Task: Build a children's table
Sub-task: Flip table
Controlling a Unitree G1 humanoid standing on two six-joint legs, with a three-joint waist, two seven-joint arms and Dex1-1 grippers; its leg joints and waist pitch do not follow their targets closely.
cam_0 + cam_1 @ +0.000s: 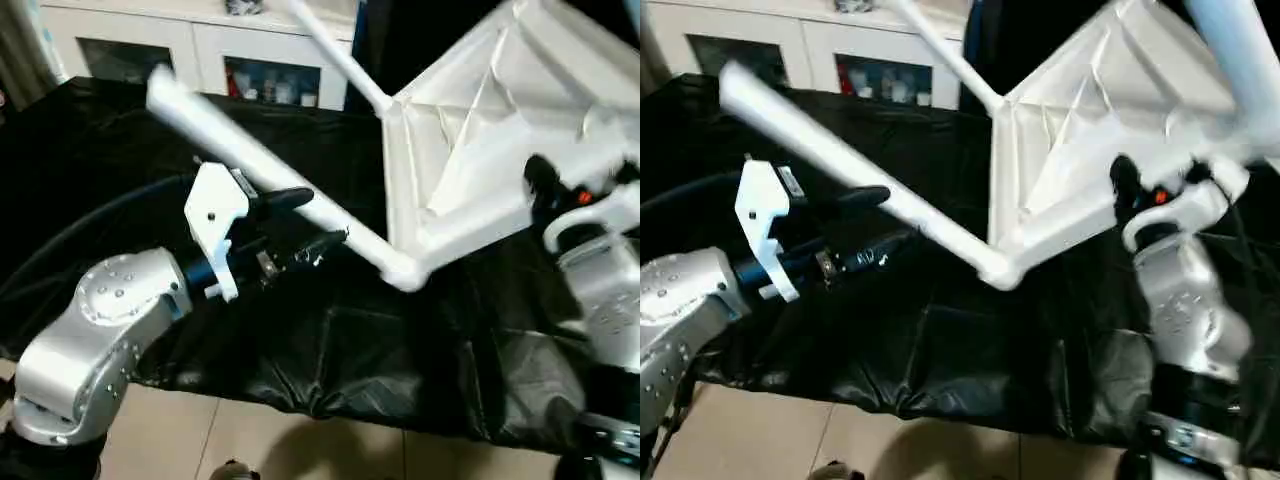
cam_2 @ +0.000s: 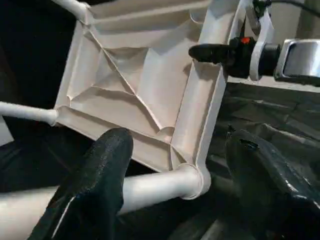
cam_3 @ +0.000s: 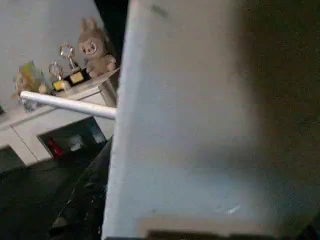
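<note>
Sockets at the table top hold legs; left claw open astride one, right claw grips the rim

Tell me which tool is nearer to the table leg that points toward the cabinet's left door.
Left. The left tool has its fingers on either side of that leg, one above and one below. The right tool is at the tabletop's far rim, away from it.

Head cameras look down over the table top; wrist cameras sit close against that same top.
</note>
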